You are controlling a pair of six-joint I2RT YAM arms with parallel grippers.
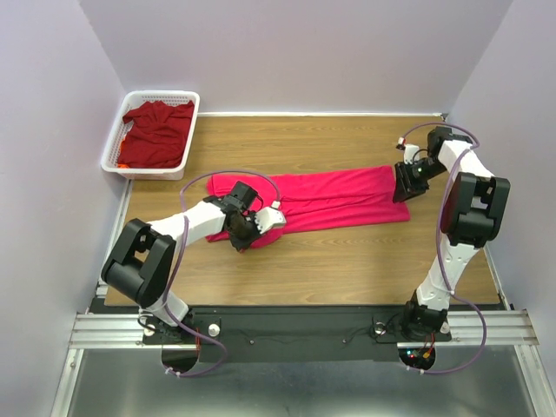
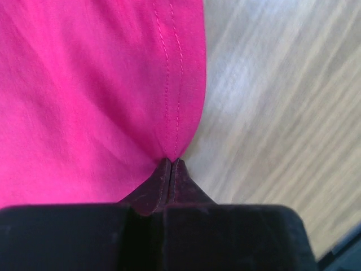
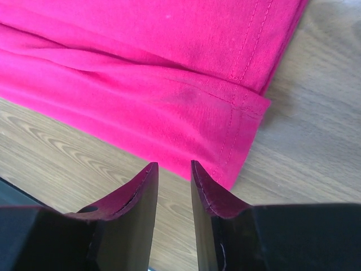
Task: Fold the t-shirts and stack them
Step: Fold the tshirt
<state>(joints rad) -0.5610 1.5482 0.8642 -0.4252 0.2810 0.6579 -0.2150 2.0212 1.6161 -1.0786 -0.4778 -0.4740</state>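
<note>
On the wooden table point(image 1: 347, 261) | left gripper point(image 2: 171, 162) clamped on pinkish-red t-shirt point(image 1: 339, 195) hem | right gripper point(image 3: 172, 166) parted, empty | risk: one-sided pull may drag, unfold cloth.

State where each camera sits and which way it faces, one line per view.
Top external: above and behind the arms, looking down at the table, pink t-shirt and basket; both arms show.
Left wrist: on the left arm, looking down past the left gripper, shut on the shirt's hem.
Right wrist: on the right arm, looking down past the open right gripper at the shirt's corner.
Shared: all three show the pink t-shirt on the table.
</note>
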